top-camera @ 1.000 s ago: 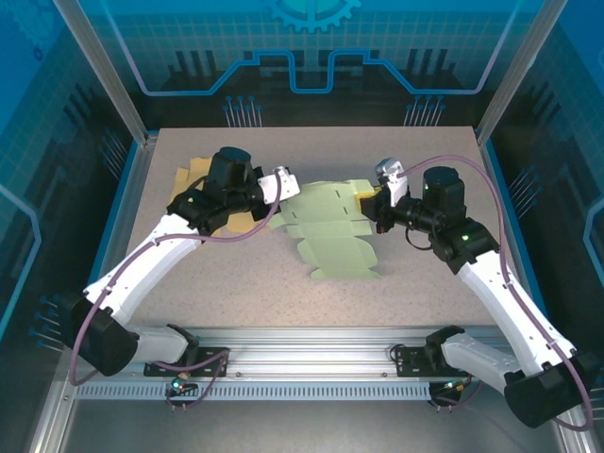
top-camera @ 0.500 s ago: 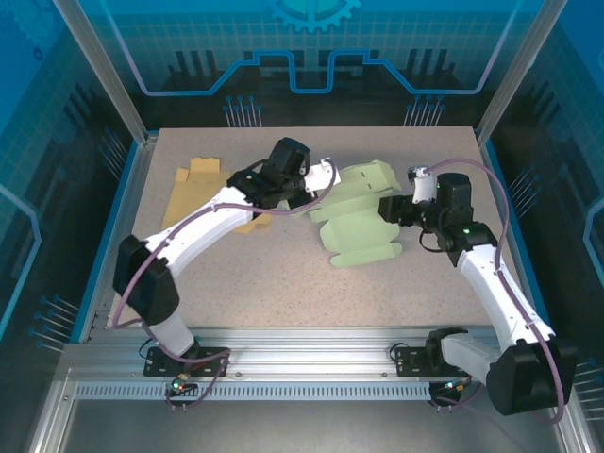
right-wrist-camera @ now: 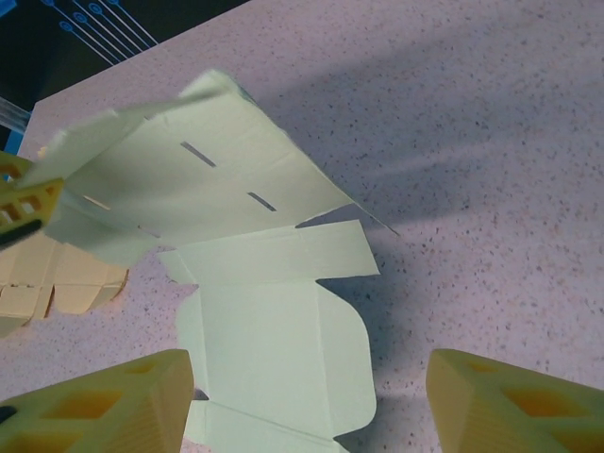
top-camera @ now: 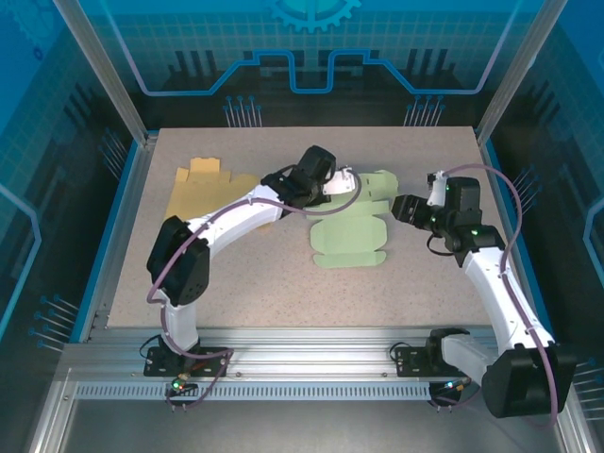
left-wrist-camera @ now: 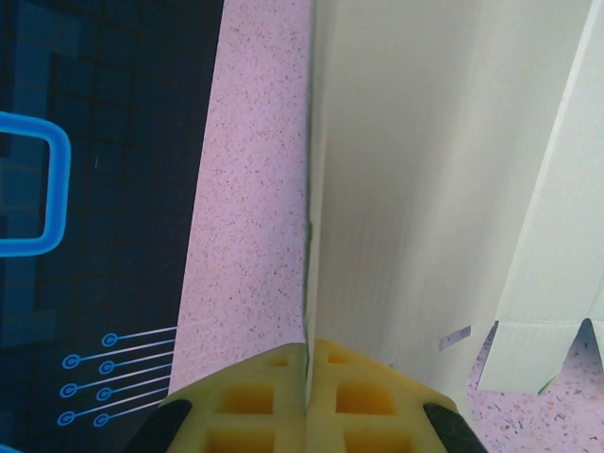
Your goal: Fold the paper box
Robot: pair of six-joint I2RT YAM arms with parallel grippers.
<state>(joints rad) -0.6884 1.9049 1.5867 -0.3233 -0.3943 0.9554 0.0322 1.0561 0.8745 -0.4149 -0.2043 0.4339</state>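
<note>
Nearest, along the front edge of the table [top-camera: 283, 293], a metal rail [top-camera: 302, 344] with both arm bases bolted on. Beyond that, bare speckled tabletop up to the middle.

Then the paper box [top-camera: 349, 243]: pale green, unfolded, lying around the centre of the table and a little to the right. Mostly flat, with rounded flaps on the near side. Far panel lifted off the surface and tilted upward.

Pinched at that raised far part by the left gripper [top-camera: 355, 183], which reaches in from the left across the table. Seen from the left wrist, yellow pads [left-wrist-camera: 274, 377] pressed tight together with the thin edge of the sheet caught between them and the panel rising away.

Just right of the box, the right gripper [top-camera: 400, 208], spread wide and holding nothing. Points toward the box's right side but stays clear of it. Seen from the right wrist, two yellow fingers [right-wrist-camera: 104, 406] at the lower corners and the green sheet lying beyond the gap, with two short slots cut in the raised panel.

Farther back and to the left, a tan cardboard sheet [top-camera: 203, 187], flat on the table and partly covered by the left arm.

Farthest of all, a blue-lit wall [top-camera: 311, 57] behind the table.
</note>
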